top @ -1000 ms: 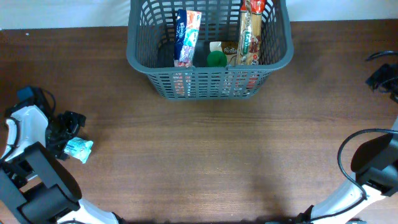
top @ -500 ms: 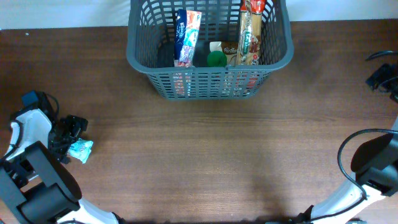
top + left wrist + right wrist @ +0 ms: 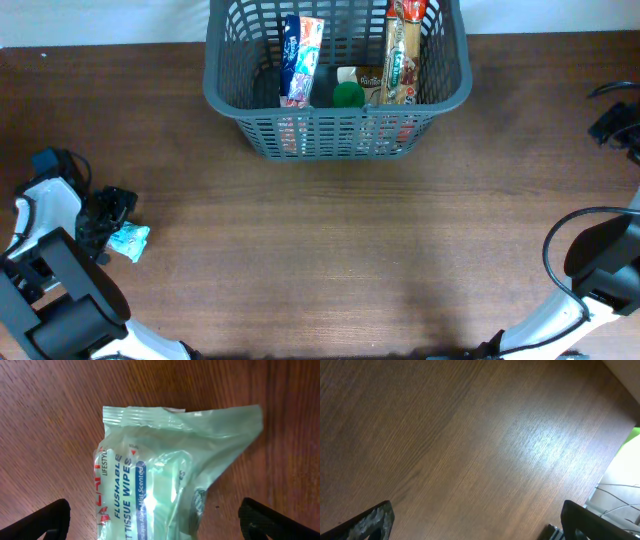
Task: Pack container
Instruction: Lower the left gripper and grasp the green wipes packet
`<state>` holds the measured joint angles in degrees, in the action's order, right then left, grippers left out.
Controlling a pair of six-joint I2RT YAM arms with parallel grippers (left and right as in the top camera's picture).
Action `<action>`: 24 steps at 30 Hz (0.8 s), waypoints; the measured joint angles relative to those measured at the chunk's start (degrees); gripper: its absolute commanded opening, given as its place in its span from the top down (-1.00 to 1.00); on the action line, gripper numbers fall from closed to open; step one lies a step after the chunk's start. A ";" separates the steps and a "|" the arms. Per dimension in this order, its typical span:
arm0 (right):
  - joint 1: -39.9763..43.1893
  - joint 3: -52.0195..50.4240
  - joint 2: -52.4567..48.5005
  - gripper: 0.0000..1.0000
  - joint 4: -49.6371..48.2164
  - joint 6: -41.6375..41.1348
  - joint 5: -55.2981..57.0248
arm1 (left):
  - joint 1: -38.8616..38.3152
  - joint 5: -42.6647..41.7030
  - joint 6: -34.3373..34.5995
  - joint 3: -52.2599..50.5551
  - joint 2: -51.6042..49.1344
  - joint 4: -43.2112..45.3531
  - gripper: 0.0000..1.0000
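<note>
Left wrist view: the left jaws stand wide open, one dark fingertip (image 3: 42,519) at the lower left corner of the picture and the other at the lower right. A pale green wipes packet (image 3: 165,475) lies flat between them on the brown wooden tabletop (image 3: 45,405). Neither fingertip touches the packet, and bare wood shows on both sides of it. Its crimped end points away from the camera, with one corner flaring out to the right. The label along its length reads "Flushable Wipes".

Right wrist view shows the right jaws just as wide apart and holding nothing, with only bare wood grain between the two tips. Some thin cables show at the right margin.

Overhead, the left arm (image 3: 45,210) is at the near left edge of the tabletop, and the wipes packet lies just beside its wrist, on the side toward the middle. The container (image 3: 335,135), a dark grey slotted basket, sits at the centre of the far edge, well apart from the packet. Inside it stand a blue, white and red packet (image 3: 300,60) toward the left and a tall beige and green packet (image 3: 403,55) toward the right. Between them is a green round cap (image 3: 348,95) with a brown pack (image 3: 372,78) just behind it. The right arm (image 3: 600,255) is at the near right corner, well apart from the container.
</note>
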<state>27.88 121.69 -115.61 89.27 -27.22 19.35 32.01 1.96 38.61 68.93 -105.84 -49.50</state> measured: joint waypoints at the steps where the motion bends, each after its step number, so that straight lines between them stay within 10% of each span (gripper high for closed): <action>1: 0.00 0.00 0.00 -0.98 0.00 -0.04 0.00 | 0.00 0.00 0.00 -0.35 0.00 0.37 -0.98; 21: 0.00 0.00 0.00 -0.98 -0.02 -0.02 0.00 | 0.00 0.39 0.20 -6.54 0.11 6.58 -1.00; 24: 0.00 0.00 0.00 -0.98 0.00 -0.04 0.00 | 0.00 0.61 0.61 -6.58 0.15 6.71 -0.47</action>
<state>27.88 121.69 -115.61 89.27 -27.27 19.35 32.01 2.57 39.22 62.35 -105.69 -42.78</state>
